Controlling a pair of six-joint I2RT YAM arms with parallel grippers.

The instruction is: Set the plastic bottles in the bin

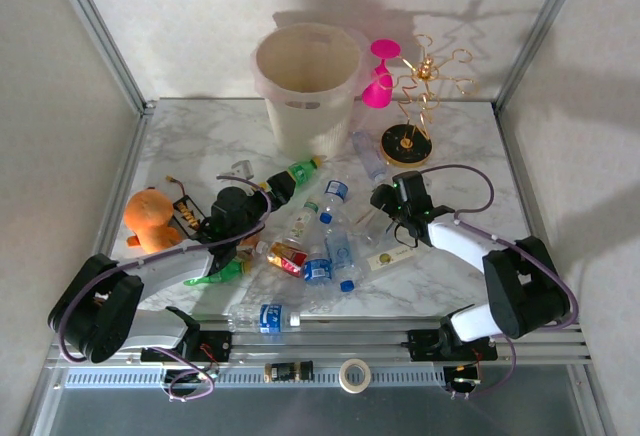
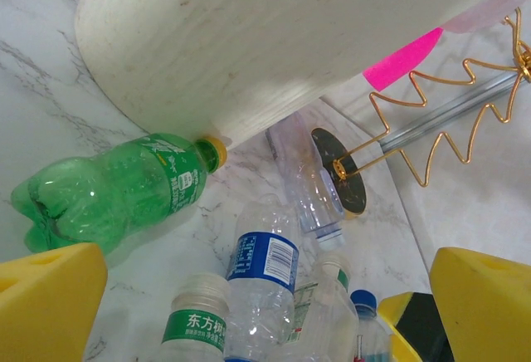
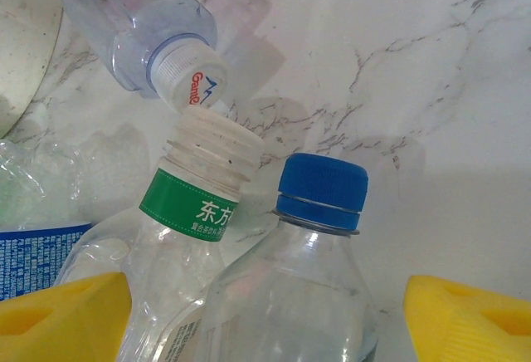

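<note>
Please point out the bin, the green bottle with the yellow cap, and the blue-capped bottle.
bin [image 1: 305, 116], top external view, on its front wall.
green bottle [image 2: 108, 192], left wrist view, on its body.
blue-capped bottle [image 3: 290, 287], right wrist view, on its clear shoulder.

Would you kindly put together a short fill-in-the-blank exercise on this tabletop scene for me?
The green plastic bottle lying beside the tall cream-white perforated bin has a ____ cap.
Between the yellow fingers of the right hand, next to an uncapped green-labelled bottle, is a clear plastic bottle with a ____ cap.
The pink goblet stands between the bin and the ____ wire stand.
The ____ plush toy sits on the marble table.
Missing words: yellow; blue; gold; orange.
</note>
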